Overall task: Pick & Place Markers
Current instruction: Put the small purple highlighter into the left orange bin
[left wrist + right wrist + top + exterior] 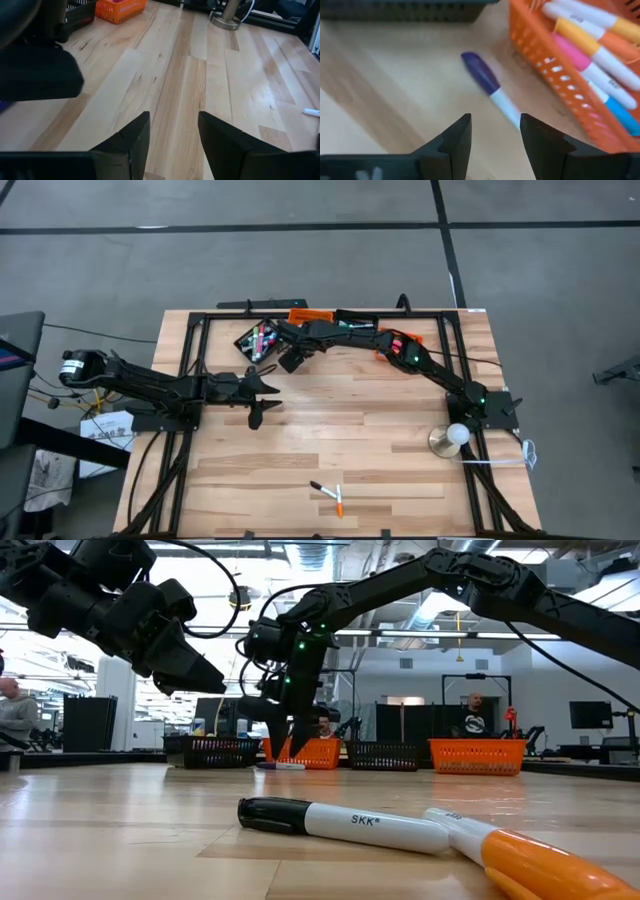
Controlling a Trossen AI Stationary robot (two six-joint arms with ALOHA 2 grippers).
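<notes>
Right gripper (492,135) released above purple-capped marker (490,87), tip hidden | left gripper (172,132) released, empty

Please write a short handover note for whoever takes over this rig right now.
Right hand: open, empty, poised over a purple-capped marker lying on the table beside the orange bin.
Left hand: open, empty, waiting above bare table at the left.
Done: several markers already lie in the orange bin and in the black bin.
Left: the purple-capped marker, plus a black-capped marker and an orange-capped marker lying together near the table's front edge.
</notes>
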